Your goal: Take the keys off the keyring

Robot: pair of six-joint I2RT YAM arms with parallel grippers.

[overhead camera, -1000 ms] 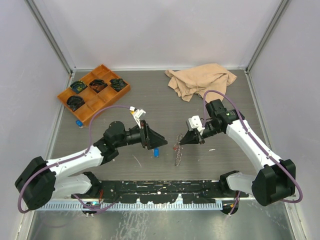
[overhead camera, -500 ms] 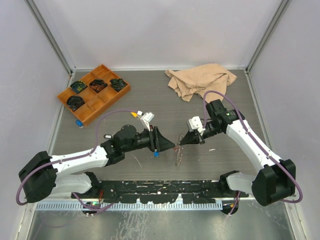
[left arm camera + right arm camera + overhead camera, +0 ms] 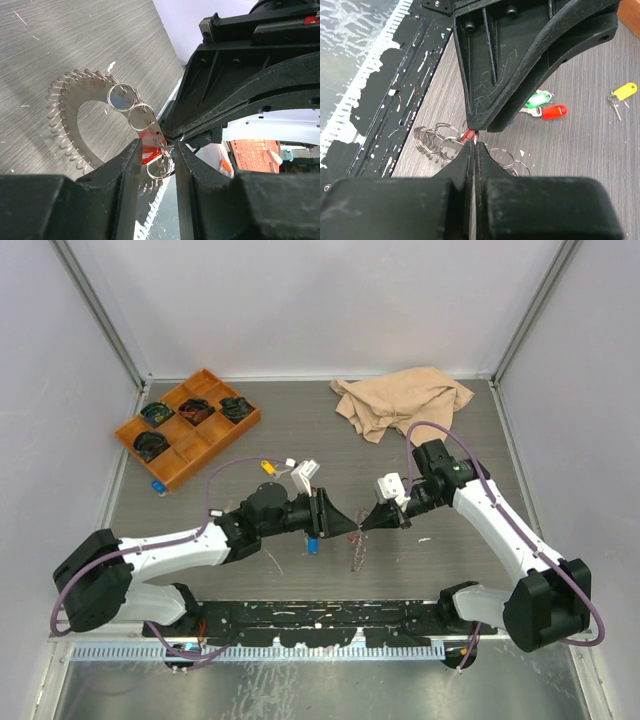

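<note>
Seen from above, the left hand and right hand are meeting tip to tip near the middle of the surface, toward its near edge. The keyring is hanging just below them. A blue tag is lying loose beside the left hand, and a yellow tag is lying nearer the far left corner, so part of the job is looking done.

In the left wrist view, a red tag is sitting at the keyring's spiky rim between the left fingers. They are standing narrowly apart, and I cannot tell whether they are pinching it.

In the right wrist view, the right fingers are pressing together on the keyring's rim. A green tag and a second red tag are lying free beyond. At least one key is waiting to come off, and no black tag is showing. No brand or writing is coming through legibly in any view.
</note>
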